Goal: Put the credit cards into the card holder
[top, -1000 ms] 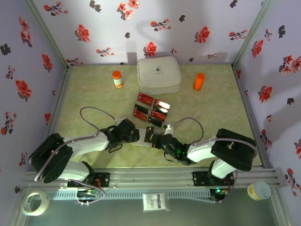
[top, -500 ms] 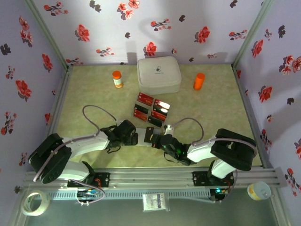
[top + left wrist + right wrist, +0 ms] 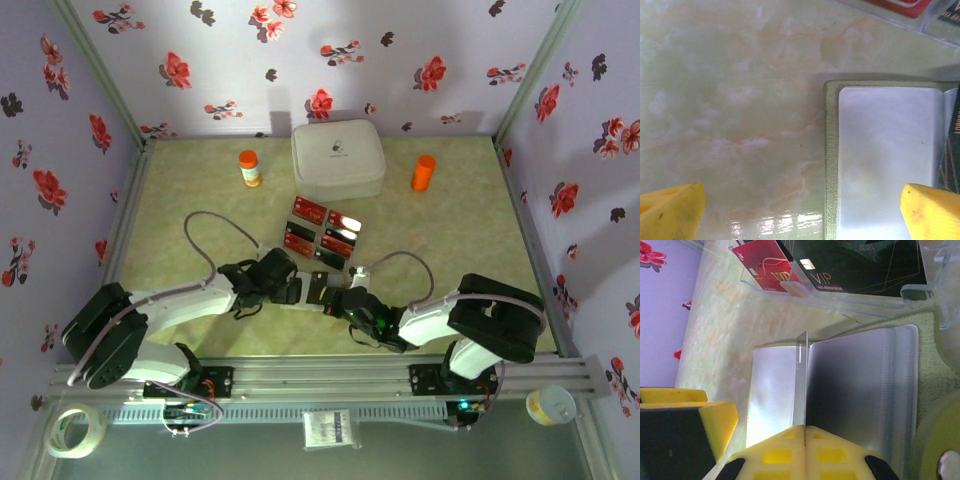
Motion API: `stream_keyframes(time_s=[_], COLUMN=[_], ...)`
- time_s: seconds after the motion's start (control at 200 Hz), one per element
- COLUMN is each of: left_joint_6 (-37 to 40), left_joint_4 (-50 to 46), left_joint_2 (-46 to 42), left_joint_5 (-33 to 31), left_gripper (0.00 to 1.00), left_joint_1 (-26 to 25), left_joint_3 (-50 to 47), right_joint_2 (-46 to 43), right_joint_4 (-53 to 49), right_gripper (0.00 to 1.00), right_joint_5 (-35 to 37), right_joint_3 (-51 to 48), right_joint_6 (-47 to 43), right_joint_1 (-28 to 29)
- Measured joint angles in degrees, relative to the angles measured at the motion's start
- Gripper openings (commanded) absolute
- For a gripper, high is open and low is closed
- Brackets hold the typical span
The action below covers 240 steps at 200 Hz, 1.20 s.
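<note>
Bare table (image 3: 180,215) lies open left and right of the credit cards (image 3: 322,232) — wide lanes. At the back the white case (image 3: 338,158) blocks the middle, a capped bottle (image 3: 249,168) and an orange cylinder (image 3: 424,172) flanking it. The card holder (image 3: 885,150) is hemmed in — clear tray (image 3: 840,305) just behind, left gripper (image 3: 802,210) and right gripper (image 3: 805,440) at its sides

We see red and black credit cards (image 3: 322,232), an olive card holder (image 3: 885,155) lined grey, red-flowered lilac walls (image 3: 230,60).
</note>
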Motion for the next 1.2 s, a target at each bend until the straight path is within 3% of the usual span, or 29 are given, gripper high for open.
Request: stream_keyframes(time_s=[0.27,1.2], left_joint_6=[-0.02,-3.37], left_joint_4=[-0.94,0.48], left_joint_2=[4.26,3.58], left_joint_5=[-1.36,-2.19], left_gripper=[1.0,1.0], left_joint_1=[-0.31,-1.03], left_joint_3=[0.04,-1.53], right_joint_2=[0.0,2.03], right_joint_4=[0.02,1.2], right_gripper=[0.0,0.0], right_joint_5=[0.0,-1.62], right_joint_3=[-0.07,0.48], right_joint_6=[0.0,-0.02], right_joint_1=[0.09,0.09])
